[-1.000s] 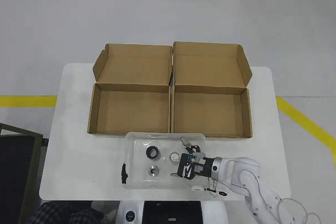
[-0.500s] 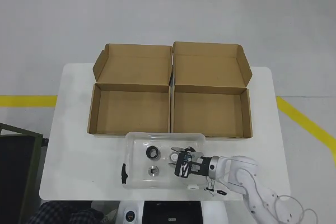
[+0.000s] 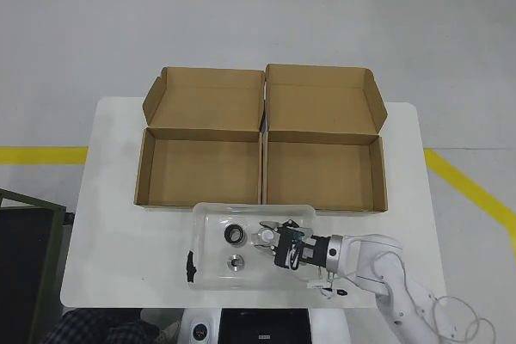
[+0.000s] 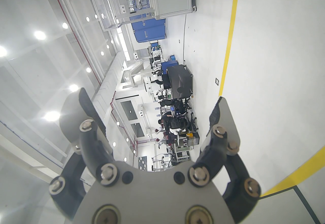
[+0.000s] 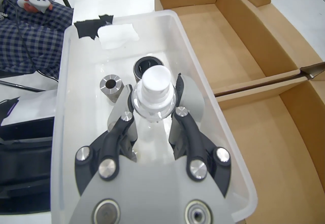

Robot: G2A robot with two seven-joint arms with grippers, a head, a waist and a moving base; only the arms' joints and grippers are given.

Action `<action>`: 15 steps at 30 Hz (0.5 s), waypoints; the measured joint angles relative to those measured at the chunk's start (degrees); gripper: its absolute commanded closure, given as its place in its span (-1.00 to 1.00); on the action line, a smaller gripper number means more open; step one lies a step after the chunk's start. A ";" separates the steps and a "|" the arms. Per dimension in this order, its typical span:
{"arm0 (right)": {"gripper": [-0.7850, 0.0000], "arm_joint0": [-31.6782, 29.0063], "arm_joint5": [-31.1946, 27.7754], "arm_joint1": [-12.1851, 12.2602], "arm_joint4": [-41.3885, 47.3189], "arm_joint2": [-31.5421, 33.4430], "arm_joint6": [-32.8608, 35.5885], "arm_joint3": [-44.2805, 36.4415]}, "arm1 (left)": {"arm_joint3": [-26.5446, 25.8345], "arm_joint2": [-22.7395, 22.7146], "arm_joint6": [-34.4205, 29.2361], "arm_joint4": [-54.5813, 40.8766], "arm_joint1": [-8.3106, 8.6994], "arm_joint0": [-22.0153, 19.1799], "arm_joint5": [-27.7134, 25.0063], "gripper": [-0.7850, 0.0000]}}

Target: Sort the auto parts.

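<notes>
A clear plastic bin (image 3: pixel 199 213) sits at the table's near edge. My right gripper (image 5: pixel 153 86) is inside it, shut on a white stepped plastic part with a clear collar (image 5: pixel 155 93), which also shows from above (image 3: pixel 265 234). Just beyond the fingertips stands a black ring bearing (image 5: pixel 146 66) (image 3: pixel 235 234). A silver metal cylinder with a bore (image 5: pixel 111 86) (image 3: pixel 234 262) stands beside it. My left gripper (image 4: pixel 152 100) is open with nothing between its fingers, pointing out into the room.
Two open cardboard boxes lie side by side behind the bin, the left box (image 3: pixel 198 172) and the right box (image 3: pixel 320 176), their lids folded back. Black tape (image 3: pixel 190 265) sticks to the bin's left end. The bin wall (image 5: pixel 193 57) stands close to the right fingers.
My right gripper has slid left across the bin to the white part and shut on it. The black bearing and silver cylinder have stayed put.
</notes>
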 measured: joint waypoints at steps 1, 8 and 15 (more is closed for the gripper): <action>1.00 0.02 0.18 0.04 1.23 0.42 -0.46 -0.08 | 0.00 0.00 0.00 0.00 0.00 0.00 0.00 -1.00; 1.00 0.20 0.17 0.30 7.75 2.27 -2.28 -0.63 | 0.00 0.00 0.00 0.00 0.00 0.00 0.00 -1.00; 1.00 0.72 0.49 0.52 15.06 4.24 -4.14 -0.99 | 0.00 0.00 0.00 0.00 0.00 0.00 0.00 -1.00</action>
